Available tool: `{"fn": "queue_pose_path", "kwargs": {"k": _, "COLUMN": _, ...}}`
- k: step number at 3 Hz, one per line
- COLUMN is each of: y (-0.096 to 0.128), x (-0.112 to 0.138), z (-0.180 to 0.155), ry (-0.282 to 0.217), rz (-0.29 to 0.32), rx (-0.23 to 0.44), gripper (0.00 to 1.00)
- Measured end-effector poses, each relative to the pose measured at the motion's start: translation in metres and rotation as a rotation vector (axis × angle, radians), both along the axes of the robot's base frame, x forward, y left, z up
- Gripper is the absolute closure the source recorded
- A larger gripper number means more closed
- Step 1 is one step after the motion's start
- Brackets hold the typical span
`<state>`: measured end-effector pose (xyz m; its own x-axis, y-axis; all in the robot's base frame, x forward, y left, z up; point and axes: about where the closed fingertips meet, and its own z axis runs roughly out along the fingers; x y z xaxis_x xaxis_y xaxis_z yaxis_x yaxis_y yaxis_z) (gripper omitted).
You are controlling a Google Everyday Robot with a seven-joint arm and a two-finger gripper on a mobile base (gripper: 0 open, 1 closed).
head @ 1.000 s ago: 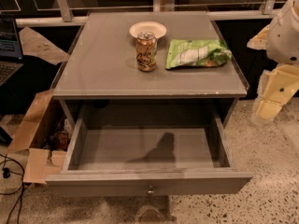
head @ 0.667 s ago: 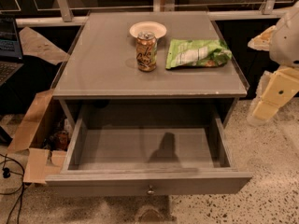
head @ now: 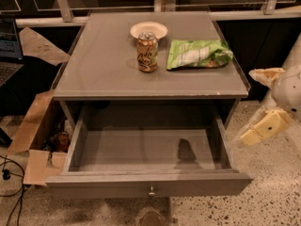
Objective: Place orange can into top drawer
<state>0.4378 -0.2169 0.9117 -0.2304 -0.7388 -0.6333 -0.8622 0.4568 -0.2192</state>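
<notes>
The orange can (head: pixel 147 52) stands upright on the grey cabinet top (head: pixel 103 65), towards the front centre, just in front of a small white bowl (head: pixel 148 29). The top drawer (head: pixel 148 185) is pulled fully out below it; its inside is bare and its round knob faces me. My gripper (head: pixel 263 100) hangs at the right edge of the view, beside the cabinet's right side and well away from the can. Its two cream fingertips (head: pixel 265 126) stand apart with nothing between them.
A green snack bag (head: pixel 197 54) lies to the right of the can. An open cardboard box (head: pixel 35 140) with clutter sits on the floor to the left of the drawer. A laptop (head: pixel 8 46) is at the far left, and cables (head: pixel 9 182) lie on the floor.
My gripper has dropped lower and shifted a little to the left, towards the drawer's right side. The can, the bag and the drawer have not moved.
</notes>
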Motion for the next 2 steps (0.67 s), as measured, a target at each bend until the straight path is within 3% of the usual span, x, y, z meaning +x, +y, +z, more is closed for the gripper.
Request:
{"fn": "queue_pose_path", "kwargs": {"k": 1, "y": 0.005, "x": 0.026, "z": 0.008, "ry": -0.162, "rz": -0.046, "rx": 0.203, "gripper": 0.0}}
{"fn": "queue_pose_path", "kwargs": {"k": 2, "y": 0.017, "x": 0.033, "z": 0.031, "ry": -0.23, "rz": -0.076, "rx": 0.299, "gripper": 0.0}}
